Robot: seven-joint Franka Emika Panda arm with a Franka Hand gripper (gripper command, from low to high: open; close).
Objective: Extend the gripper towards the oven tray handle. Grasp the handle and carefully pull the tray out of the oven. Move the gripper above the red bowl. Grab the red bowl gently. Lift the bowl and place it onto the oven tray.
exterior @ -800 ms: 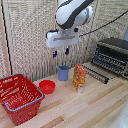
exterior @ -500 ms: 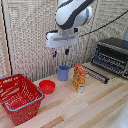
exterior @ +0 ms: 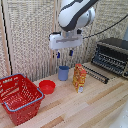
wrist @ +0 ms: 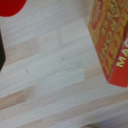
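Observation:
In the exterior view my gripper (exterior: 65,53) hangs open and empty, high over the wooden table, above the blue cup (exterior: 63,73). The red bowl (exterior: 47,86) sits on the table below it, toward the exterior view's left; its rim also shows in the wrist view (wrist: 10,6). The oven (exterior: 113,56) stands at the exterior view's right. The wire tray (exterior: 96,71) sticks out of its front, with the handle (exterior: 92,76) along the outer edge. One of my fingertips shows at the wrist view's left edge.
An orange-red box (exterior: 79,77) stands between the cup and the tray; it also shows in the wrist view (wrist: 111,40). A big red basket (exterior: 19,97) sits at the exterior view's left front. A panelled wall stands behind the table.

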